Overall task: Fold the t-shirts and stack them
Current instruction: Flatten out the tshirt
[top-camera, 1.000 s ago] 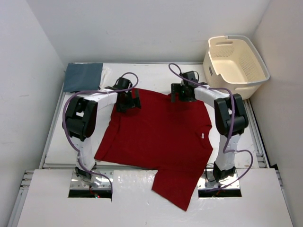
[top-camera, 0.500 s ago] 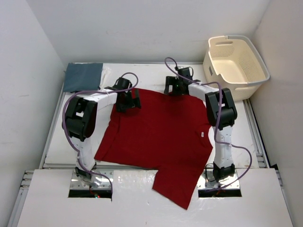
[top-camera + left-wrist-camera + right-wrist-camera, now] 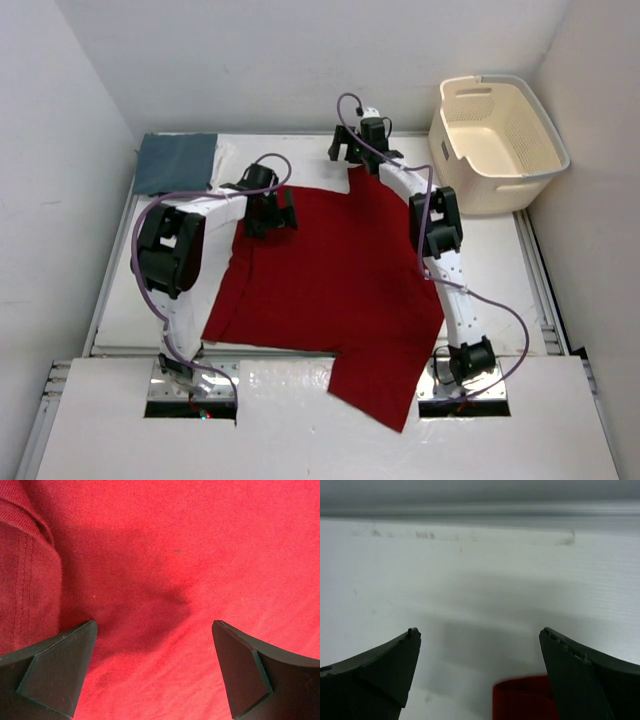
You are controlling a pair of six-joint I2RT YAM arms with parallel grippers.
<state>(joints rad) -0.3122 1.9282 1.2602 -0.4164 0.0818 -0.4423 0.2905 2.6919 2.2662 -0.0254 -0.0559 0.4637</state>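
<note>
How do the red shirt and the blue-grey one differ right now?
The red shirt lies spread open across the middle of the table, one part reaching past the near edge; the blue-grey shirt is a compact folded rectangle in the far-left corner. The left pincer hangs over the red shirt, jaws open; the blue-grey shirt lies clear of it. Both lie flat on the table.

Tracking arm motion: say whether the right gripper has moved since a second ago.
Yes: the right gripper moved farther out, beyond the red t-shirt, now level with the basket.
</note>
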